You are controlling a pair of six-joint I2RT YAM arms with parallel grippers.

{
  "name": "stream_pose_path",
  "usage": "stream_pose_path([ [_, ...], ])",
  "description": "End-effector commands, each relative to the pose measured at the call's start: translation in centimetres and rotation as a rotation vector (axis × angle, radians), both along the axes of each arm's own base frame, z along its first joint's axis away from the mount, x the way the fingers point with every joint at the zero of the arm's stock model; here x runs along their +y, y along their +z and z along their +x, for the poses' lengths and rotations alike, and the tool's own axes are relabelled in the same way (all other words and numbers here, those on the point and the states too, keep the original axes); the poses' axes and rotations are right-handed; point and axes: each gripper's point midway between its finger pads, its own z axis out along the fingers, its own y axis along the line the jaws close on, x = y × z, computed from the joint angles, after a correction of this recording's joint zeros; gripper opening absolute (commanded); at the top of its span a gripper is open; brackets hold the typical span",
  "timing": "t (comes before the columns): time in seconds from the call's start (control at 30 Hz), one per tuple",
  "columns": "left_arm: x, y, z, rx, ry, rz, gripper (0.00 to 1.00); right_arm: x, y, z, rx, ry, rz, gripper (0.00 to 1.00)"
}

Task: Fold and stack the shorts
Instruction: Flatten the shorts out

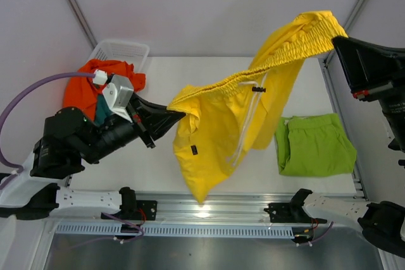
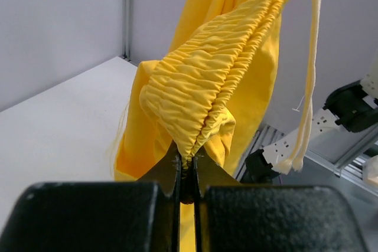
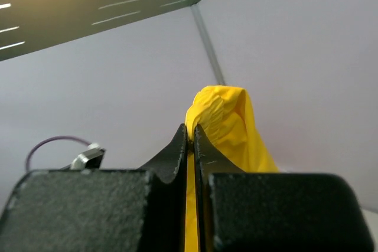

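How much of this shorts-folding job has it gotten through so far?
One pair looks done: the green shorts lie folded on the table. The yellow shorts are in hand, hanging by the waistband between the left claw and right claw, both shut on them. Left to do: the orange shorts and teal shorts, heaped at the basket.

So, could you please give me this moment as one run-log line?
yellow shorts: aloft, stretched between claws | left claw: shut on waistband | right claw: shut on waistband | lime green shorts: folded on table
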Motion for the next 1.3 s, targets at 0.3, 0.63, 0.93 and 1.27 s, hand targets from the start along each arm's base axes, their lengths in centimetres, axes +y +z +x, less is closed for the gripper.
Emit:
stream_pose_path([
  [0.3,0.6,4.9,-0.4,-0.091,0.051,0.011,0.00,-4.1,3.6,-4.2,-0.152,-0.325,-0.045,0.00],
  [0.63,4.7,11.3,1.5,-0.236,0.199,-0.014,0.00,-3.8,2.8,-1.0,-0.125,-0.313,-0.041,0.00],
  [0.93,2.7,9.6,6.5,-0.207,0.306,0.058,0.00,-3.6,0.8,2.6,-0.066,-0.263,-0.015,0.00],
  [1.27,5.3,10.9,13.5,-0.208,0.407,0.025,0.00,-3.7,1.0,4.7,-0.116,-0.264,-0.022,0.00],
])
